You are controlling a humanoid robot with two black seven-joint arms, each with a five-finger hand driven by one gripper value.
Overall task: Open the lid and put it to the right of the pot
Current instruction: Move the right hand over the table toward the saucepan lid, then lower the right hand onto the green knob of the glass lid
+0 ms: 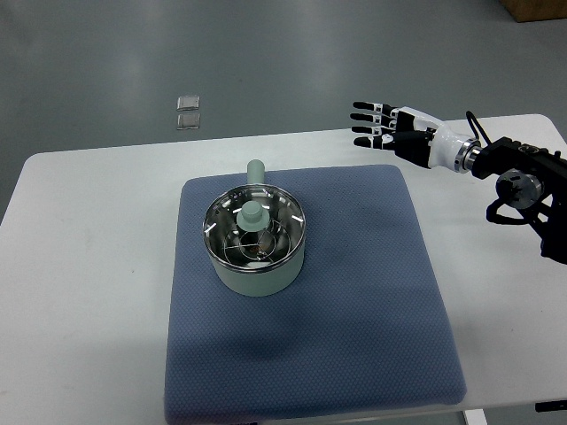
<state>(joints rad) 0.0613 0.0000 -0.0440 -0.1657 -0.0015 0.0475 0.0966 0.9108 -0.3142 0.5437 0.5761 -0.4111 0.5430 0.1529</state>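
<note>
Pot (pixel 257 243) on blue mat (pixel 372 292), left of mat centre, handle (pixel 256 169) pointing to far edge. Glass lid (pixel 254 232) on top, seated inside rim, knob (pixel 252 215) upright at centre. Lid not yet lifted; task at the start by the look of it. Right hand (pixel 383 126) up at far right corner of mat, over table (pixel 89 230) edge, arm entering from right. Fingers (pixel 365 117) spread and straight, tips pointing left, holding nothing. Well apart from pot. Key relation: knob lies left of and nearer than hand, i.e. down-left in the picture, a diagonal run across bare mat. Nothing between hand and knob. Only hand in sight, so nearest by default; left arm out of frame. Knob axis vertical, so probably needs approach from above, fingers closing around knob sides. Handle at far side of pot, just beyond knob; likely worth keeping approach clear of it. Drop zone right of pot: open mat, plenty of room, lies along hand's own line in. Two small clear items (pixel 189 113) on floor beyond table, irrelevant.
</note>
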